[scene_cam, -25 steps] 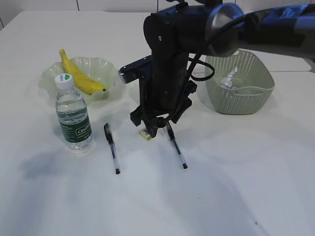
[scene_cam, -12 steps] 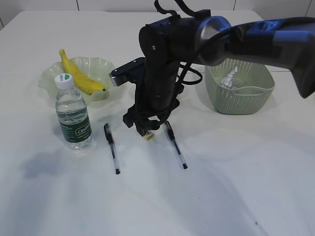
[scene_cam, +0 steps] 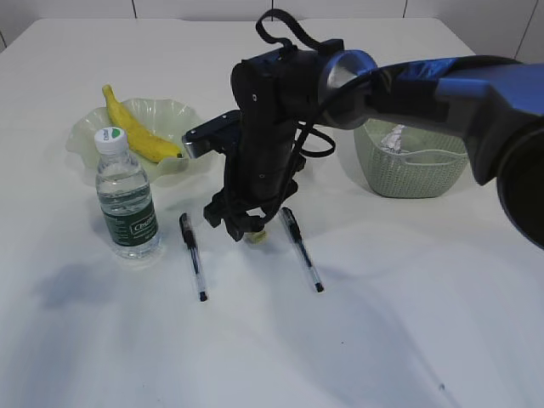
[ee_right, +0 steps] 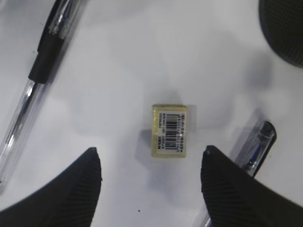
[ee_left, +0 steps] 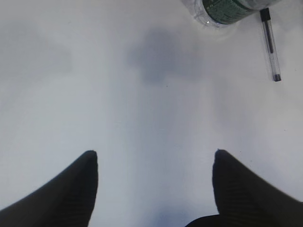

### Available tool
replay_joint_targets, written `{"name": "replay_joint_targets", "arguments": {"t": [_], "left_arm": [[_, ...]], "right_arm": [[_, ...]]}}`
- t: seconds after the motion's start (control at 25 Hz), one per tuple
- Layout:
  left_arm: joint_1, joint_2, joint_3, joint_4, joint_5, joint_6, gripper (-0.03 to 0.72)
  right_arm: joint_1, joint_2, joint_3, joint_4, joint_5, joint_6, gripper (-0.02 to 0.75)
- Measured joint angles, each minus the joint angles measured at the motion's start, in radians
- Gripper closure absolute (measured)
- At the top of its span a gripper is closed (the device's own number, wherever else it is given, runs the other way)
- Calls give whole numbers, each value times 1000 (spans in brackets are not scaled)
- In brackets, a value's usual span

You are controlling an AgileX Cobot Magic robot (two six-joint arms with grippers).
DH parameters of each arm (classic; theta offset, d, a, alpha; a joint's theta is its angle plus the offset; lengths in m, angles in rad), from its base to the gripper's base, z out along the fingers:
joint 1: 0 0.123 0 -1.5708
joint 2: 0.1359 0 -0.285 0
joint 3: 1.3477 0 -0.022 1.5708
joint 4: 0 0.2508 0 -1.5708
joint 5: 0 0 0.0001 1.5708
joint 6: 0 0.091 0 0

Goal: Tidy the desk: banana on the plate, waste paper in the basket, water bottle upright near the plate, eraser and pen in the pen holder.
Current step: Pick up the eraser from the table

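Hovering R claw [ee_right: 149, 165] over eraser [ee_right: 170, 131]

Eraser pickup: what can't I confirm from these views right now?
- Eraser, exterior view: mostly hidden behind the right claw.
- Pen holder, right wrist view: only partly in view.
- Basket contents: paper partly behind the rim and arm.
- Water bottle, left wrist view: cut off by the top edge.

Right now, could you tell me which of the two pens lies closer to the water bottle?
The pen on the left, lying just beside the water bottle. The other pen lies on the far side of the eraser, toward the basket.
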Motion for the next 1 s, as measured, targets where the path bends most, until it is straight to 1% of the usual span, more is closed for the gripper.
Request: {"name": "replay_joint_targets", "arguments": {"t": [0.2,1.0], "left_arm": [[0,0,0,0,0,0,154],[0,0,0,0,0,0,162]], "right_arm": [[0,24,0,6,-21,0,258],[0,81,-16,12,-70,7,264]]}}
